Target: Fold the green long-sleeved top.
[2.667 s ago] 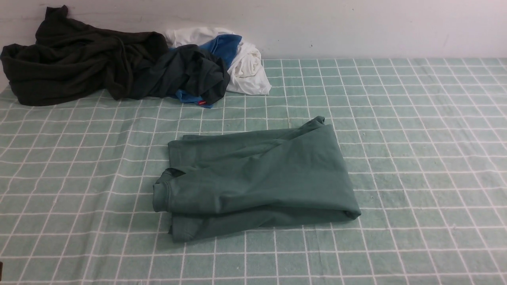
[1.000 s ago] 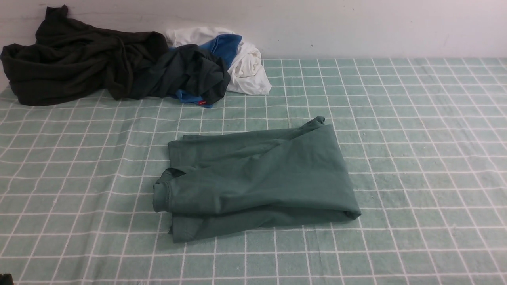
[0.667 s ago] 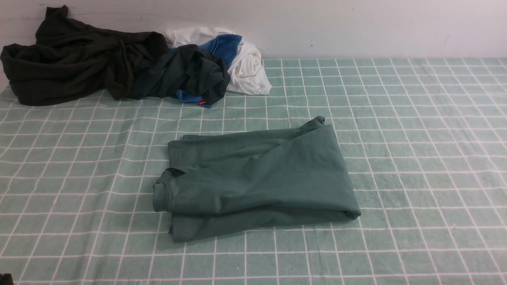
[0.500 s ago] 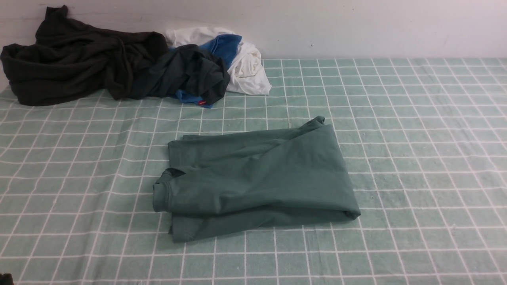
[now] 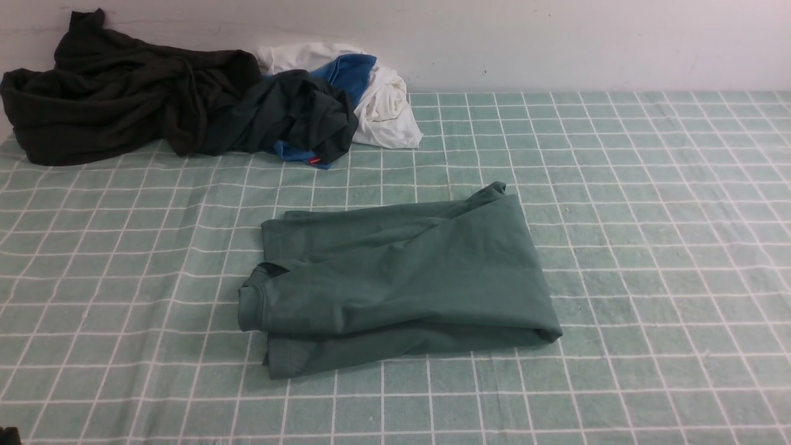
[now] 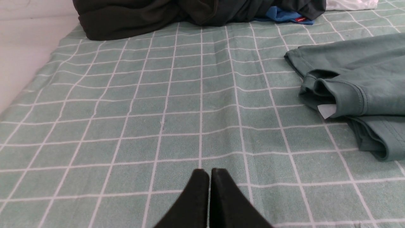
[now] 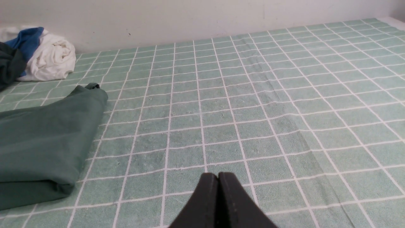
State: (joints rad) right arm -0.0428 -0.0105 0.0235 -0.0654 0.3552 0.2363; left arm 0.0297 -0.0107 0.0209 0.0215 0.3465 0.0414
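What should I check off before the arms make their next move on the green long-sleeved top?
1. Green long-sleeved top folded into a compact stack: ok, though the layers lie a little uneven at the cuff end.
2. Left gripper shut and holding nothing: ok.
3. Right gripper shut and holding nothing: ok.
4. Both grippers clear of the top: ok, each is over bare checked cloth.
5. Top apart from the dark garment pile and the white and blue garments: ok.
6. Chest logo position: cannot tell, it is hidden.
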